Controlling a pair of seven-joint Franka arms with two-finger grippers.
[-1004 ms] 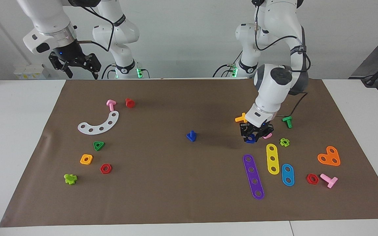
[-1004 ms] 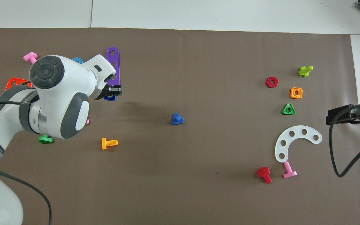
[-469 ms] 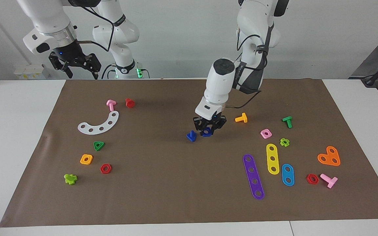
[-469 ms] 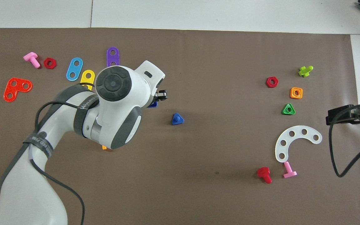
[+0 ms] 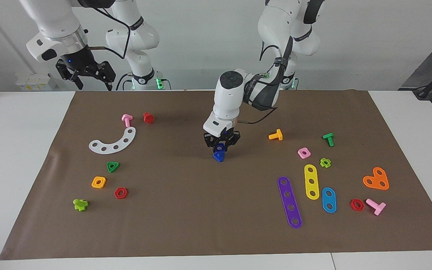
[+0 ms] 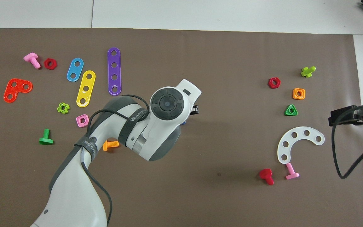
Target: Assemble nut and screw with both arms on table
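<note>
One camera stands high across the table [image 5: 21, 157] and looks toward the robots, so both arms come down from the top of its view. The other camera is high above the robots' end and looks forward and steeply down, from closer. Both views share the brown mat [image 5: 186, 210] [image 6: 219, 195] with its toy parts, turned half a turn between them.

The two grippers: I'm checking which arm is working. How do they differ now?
The left gripper is low over the blue screw at the mat's middle, shut on the blue nut; the right gripper waits high over its edge, open and empty. Both are black and two-fingered.
</note>
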